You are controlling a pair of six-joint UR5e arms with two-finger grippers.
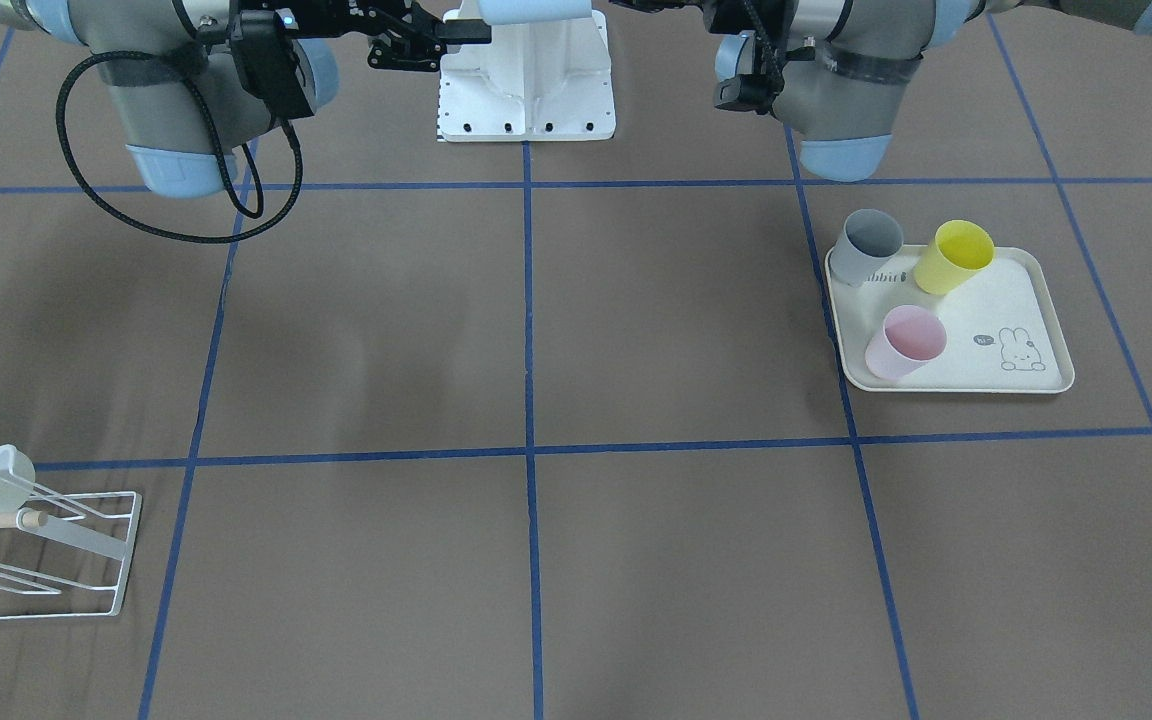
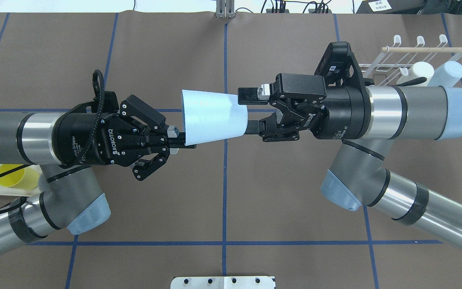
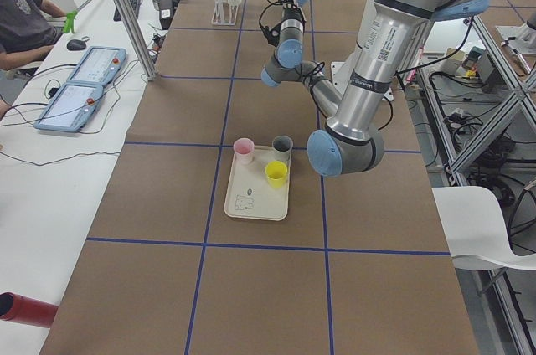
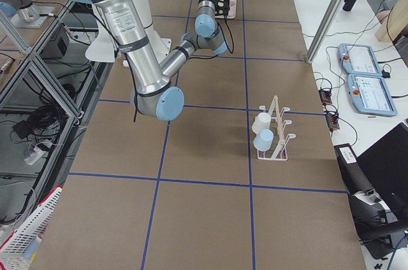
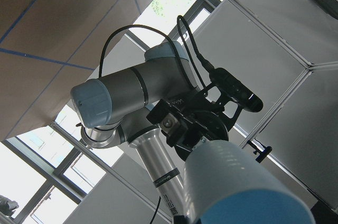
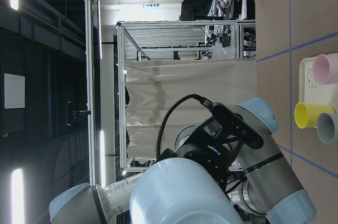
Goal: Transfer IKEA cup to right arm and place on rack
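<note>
A light blue IKEA cup [image 2: 215, 116] hangs on its side high over the table's middle, its wide mouth toward my left arm. My left gripper [image 2: 183, 142] is shut on the cup's rim. My right gripper [image 2: 251, 112] is open, one finger on each side of the cup's narrow base and close to it. The left wrist view shows the cup [image 5: 237, 182] from the mouth end, and the right wrist view shows its base [image 6: 179, 192]. The white wire rack [image 2: 415, 60] stands behind my right arm, and a white cup [image 4: 261, 122] and a blue cup [image 4: 264, 139] sit on it.
The cream rabbit-print tray [image 1: 1036, 300] on my left side holds a grey cup [image 1: 866, 245], a yellow cup [image 1: 954, 257] and a pink cup [image 1: 904, 342]. The white base plate [image 1: 526, 90] sits between the arms. A person [image 3: 21, 12] sits at the side desk.
</note>
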